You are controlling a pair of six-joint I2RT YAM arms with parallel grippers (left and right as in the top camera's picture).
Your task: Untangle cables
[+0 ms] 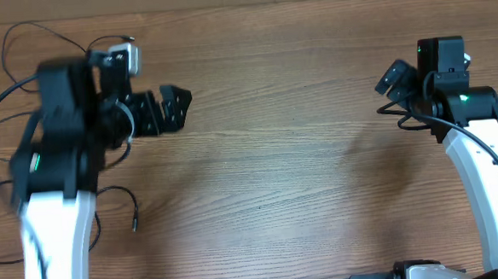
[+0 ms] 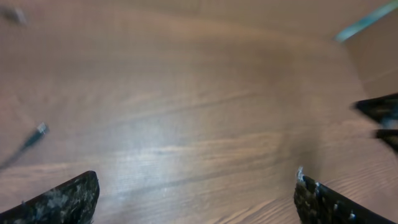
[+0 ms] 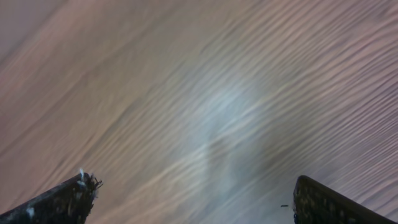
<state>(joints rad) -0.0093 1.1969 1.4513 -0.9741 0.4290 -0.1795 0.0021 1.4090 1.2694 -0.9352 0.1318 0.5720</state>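
Cables lie apparently apart, behind left tool.

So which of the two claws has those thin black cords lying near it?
The left gripper: the cables loop over the table around its arm. The right gripper has none on its side.

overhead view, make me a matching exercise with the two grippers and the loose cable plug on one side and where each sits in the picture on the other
Things:
1. left gripper
2. right gripper
3. loose cable plug

Places:
A. lower left
B. upper right
C. upper left, fingers pointing toward the middle

Pairs: 1-C, 2-B, 3-A
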